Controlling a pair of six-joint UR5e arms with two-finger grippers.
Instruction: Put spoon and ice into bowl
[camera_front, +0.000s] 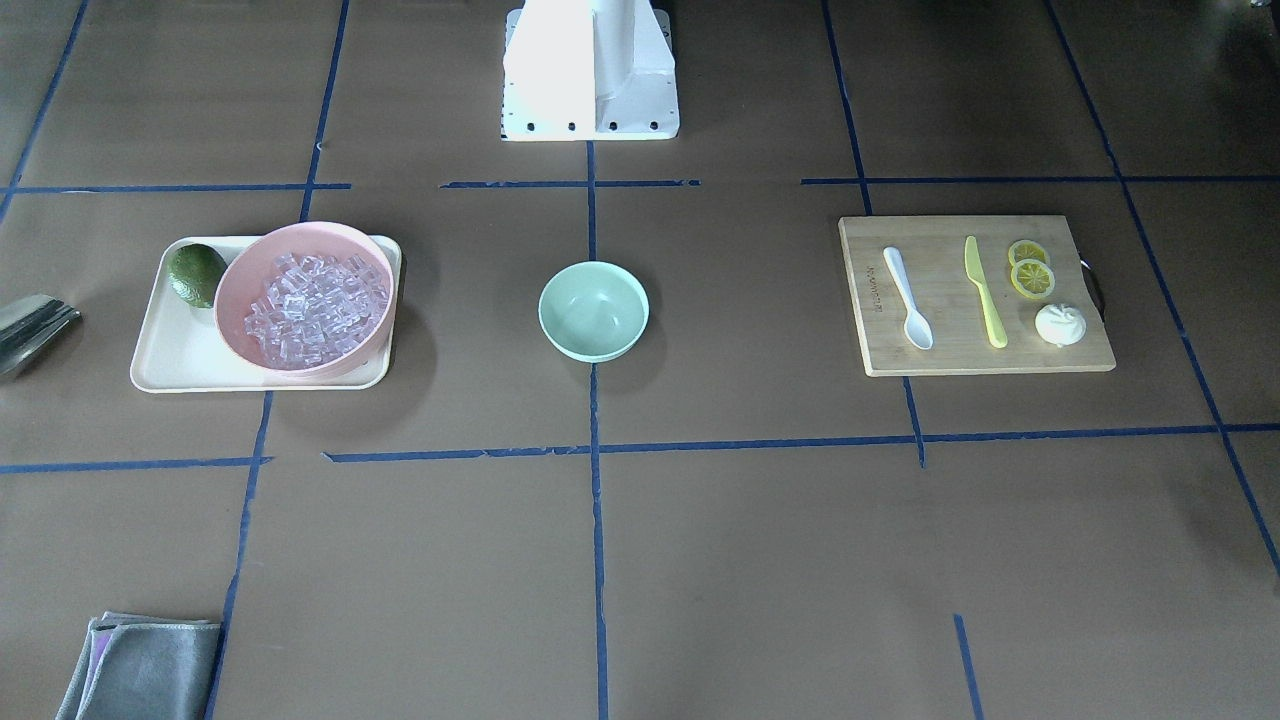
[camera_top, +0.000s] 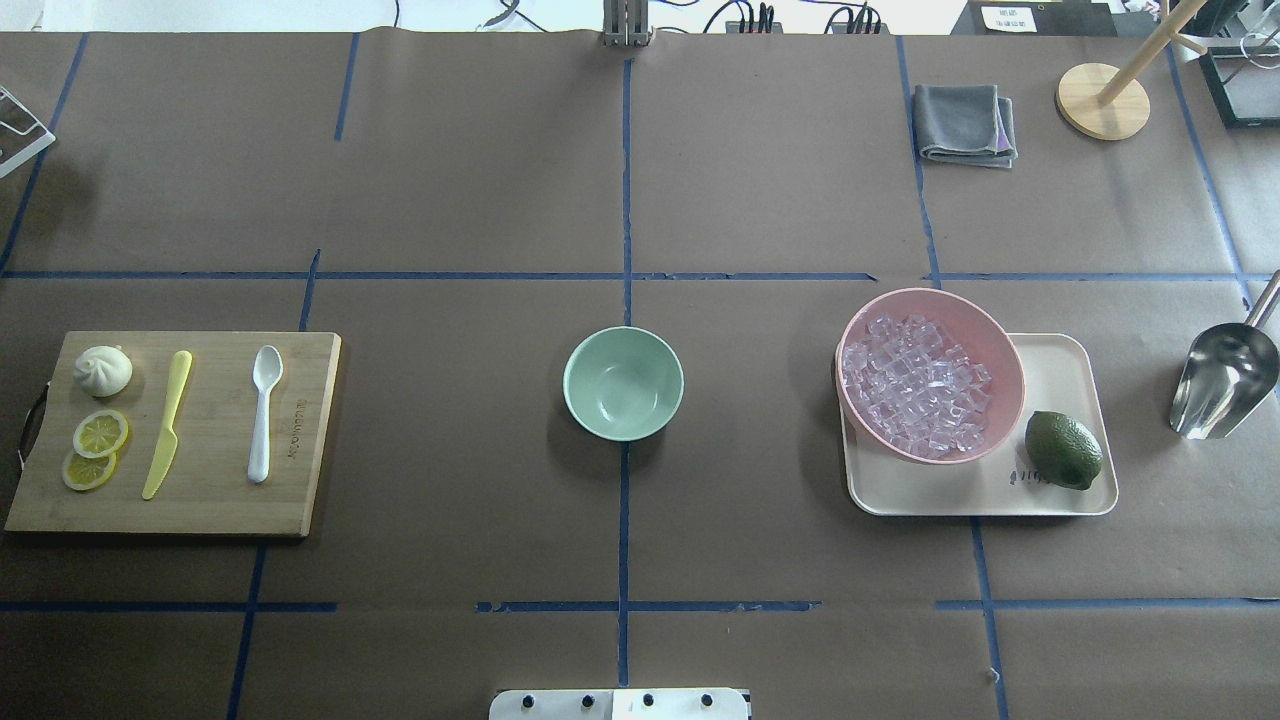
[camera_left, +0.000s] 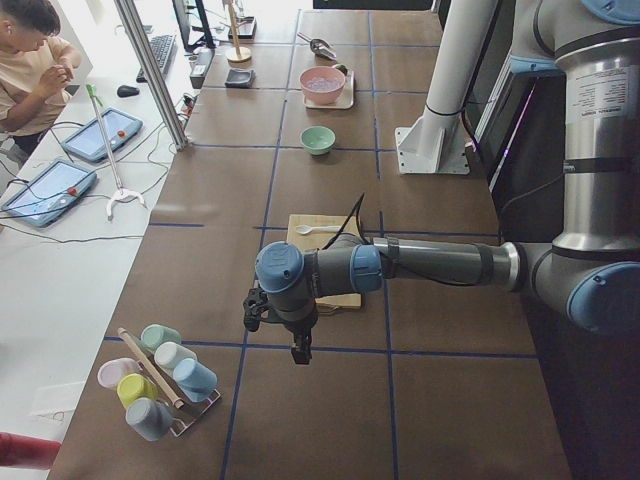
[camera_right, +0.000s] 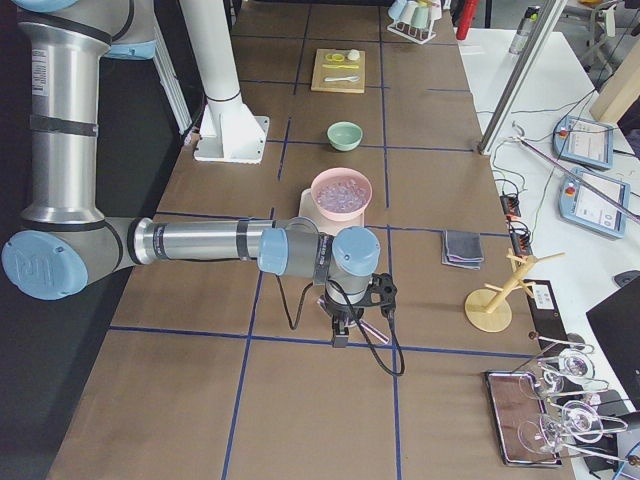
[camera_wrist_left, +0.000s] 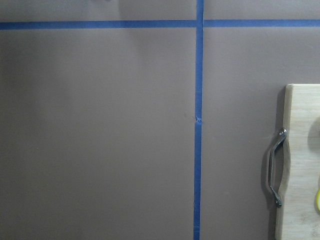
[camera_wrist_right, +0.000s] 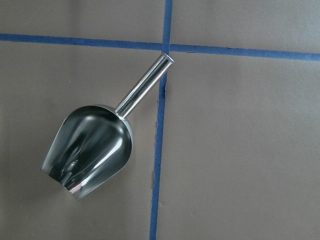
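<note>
Nothing is done yet: bowl (camera_top: 623, 384) empty at centre, spoon (camera_top: 264, 412) on the board (camera_top: 210, 505) at left, ice (camera_top: 918, 385) in the pink bowl (camera_top: 1003, 345) at right; my left fingers (camera_left: 300, 354) and right fingers (camera_right: 340, 338) are apart.

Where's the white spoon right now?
In the overhead view the spoon lies on the wooden cutting board on the robot's left side, beside the yellow-green knife, on the side of it toward the mint-green bowl.

Brown table (camera_top: 450, 180) gridded with blue tape (camera_top: 627, 200); white bench (camera_left: 40, 270) alongside carries two tablets (camera_left: 48, 192); bright, even light.
</note>
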